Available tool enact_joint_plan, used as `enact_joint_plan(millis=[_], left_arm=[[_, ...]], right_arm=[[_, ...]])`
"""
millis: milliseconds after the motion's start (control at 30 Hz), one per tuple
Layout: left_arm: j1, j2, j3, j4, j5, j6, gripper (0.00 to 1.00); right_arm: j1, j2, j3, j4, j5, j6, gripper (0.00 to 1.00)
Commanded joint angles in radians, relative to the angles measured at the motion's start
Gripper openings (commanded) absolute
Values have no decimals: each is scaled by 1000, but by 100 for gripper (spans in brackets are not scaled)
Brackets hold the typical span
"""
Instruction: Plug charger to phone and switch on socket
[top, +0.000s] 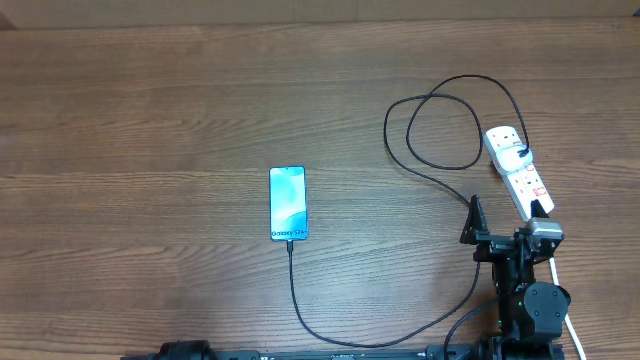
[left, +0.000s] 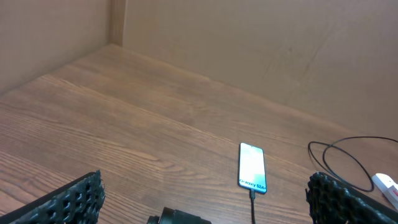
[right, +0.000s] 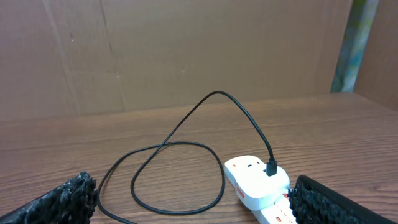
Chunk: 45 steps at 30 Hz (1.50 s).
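Left gripper (left: 204, 186): jaws released wide, nothing between them. Only its black ribbed fingers (left: 68, 202) show, at the lower corners of the left wrist view. It sits over the wood table (top: 150, 120) by the 7 o'clock edge.

Phone (top: 288, 204): lies flat, screen up and lit, just to 9 o'clock of the table centre, long axis running 12 to 6. From the left wrist it is at about 1 o'clock of the left gripper, well apart from it.

Charger (top: 296, 295): the thin black cable's tip meets the phone's 6 o'clock edge. The cable runs toward 6, bends along the near edge toward 3, then climbs toward 12 beside the right arm. It makes a loose loop at about 2 o'clock of the table and drops onto the socket. Its black end stands in a white block (right: 255, 174) seated on the strip's 12 o'clock end.

Socket (top: 527, 185): white strip at the 3 o'clock side, slanted 11 to 5, small red switches. The switch positions are too small to tell. A white cord (top: 572, 328) leaves its 5 o'clock end.

Right gripper (top: 505, 222): jaws spread wide, empty, at 5 o'clock of the table. One finger is just beside the cable. The other is at the strip's 5 o'clock end, contact cannot be told.
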Motion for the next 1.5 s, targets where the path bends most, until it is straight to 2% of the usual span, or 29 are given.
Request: enact_joint_plan(millis=[0, 433, 500, 700, 767, 900, 1133, 1467], left_arm=[[-1, -15, 4, 2, -10, 16, 100], [-3, -14, -10, 2, -1, 35, 99], [-4, -15, -23, 3, 50, 23, 99], [8, -15, -101, 25, 31, 23, 100], [12, -15, -142, 87, 22, 23, 100], [18, -15, -301, 323, 13, 23, 99], [18, -15, -629, 499, 18, 23, 99], [18, -16, -1035, 971, 95, 27, 100]], right_arm=[[3, -13, -11, 3, -1, -8, 100], [3, -13, -11, 3, -2, -8, 100], [3, -13, -11, 2, -2, -8, 100], [3, -13, -11, 3, -2, -8, 100], [3, -13, -11, 2, -2, -8, 100], [3, -13, -11, 3, -2, -8, 100], [3, -13, -11, 2, -2, -8, 100], [3, -13, -11, 3, -2, -8, 100]])
